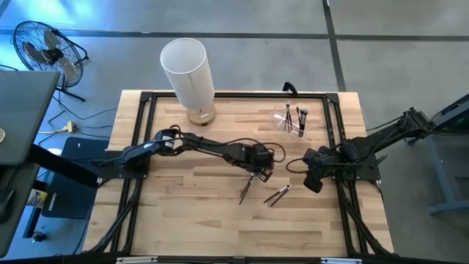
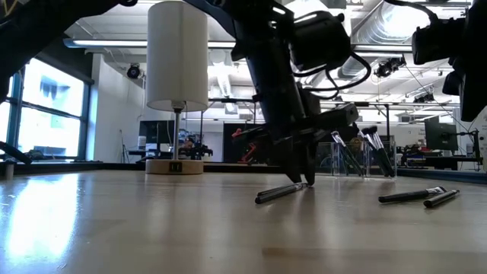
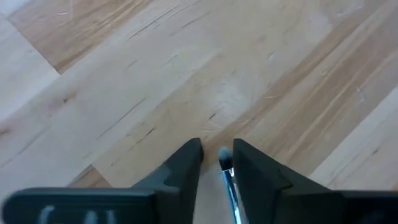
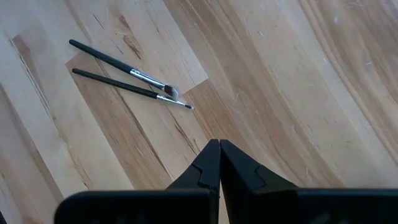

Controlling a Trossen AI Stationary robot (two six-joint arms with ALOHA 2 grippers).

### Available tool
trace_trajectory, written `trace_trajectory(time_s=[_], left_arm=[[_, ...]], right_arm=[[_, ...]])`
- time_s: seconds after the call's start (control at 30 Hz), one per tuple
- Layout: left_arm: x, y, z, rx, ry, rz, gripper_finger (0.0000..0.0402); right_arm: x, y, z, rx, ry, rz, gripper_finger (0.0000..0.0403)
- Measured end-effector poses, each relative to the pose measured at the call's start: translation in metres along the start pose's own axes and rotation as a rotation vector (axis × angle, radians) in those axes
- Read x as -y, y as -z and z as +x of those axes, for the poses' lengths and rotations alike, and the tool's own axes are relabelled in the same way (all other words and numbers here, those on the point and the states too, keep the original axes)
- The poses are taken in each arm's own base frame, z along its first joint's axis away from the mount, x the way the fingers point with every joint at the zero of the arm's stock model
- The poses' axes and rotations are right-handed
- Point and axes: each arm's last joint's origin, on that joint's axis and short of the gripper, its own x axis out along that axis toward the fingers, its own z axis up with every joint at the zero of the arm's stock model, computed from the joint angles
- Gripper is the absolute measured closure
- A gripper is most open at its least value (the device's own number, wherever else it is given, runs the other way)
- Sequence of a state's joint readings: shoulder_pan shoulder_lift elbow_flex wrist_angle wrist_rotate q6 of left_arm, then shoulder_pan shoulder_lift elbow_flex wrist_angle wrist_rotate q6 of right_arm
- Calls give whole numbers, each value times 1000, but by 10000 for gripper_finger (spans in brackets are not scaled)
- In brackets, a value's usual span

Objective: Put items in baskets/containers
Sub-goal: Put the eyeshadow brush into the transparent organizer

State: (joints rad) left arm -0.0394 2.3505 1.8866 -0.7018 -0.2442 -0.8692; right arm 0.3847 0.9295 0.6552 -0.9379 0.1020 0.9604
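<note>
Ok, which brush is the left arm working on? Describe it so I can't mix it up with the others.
Start at the tall white cylinder at the table's far edge, then come toward the table's middle to the left end effector. The brush lies between its fingers, slanting toward the near edge. A second brush lies right beside it, apart from the pair of brushes lying together just to its right and those standing in the clear holder.

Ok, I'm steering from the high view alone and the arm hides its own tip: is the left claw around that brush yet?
Observer: Around it, yes. In the left wrist view the brush sits between the left claw fingers, with a gap on one side.
Operator: Lifted at all?
Observer: The low view shows its free end resting on the table.
Operator: And the right claw?
Observer: The right claw is shut and empty, with two brushes lying ahead of it.
</note>
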Motion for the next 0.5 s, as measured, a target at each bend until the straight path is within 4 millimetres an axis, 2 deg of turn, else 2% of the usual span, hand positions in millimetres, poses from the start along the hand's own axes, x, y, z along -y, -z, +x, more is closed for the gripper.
trace_trajectory(time_s=[0.17,0.5], left_arm=[[-1,-1,1,-25,17,-7,389],[0,0,0,-62,57,-24,400]], right_arm=[[0,0,0,0,0,0,402],[0,-1,0,11,0,1,399]])
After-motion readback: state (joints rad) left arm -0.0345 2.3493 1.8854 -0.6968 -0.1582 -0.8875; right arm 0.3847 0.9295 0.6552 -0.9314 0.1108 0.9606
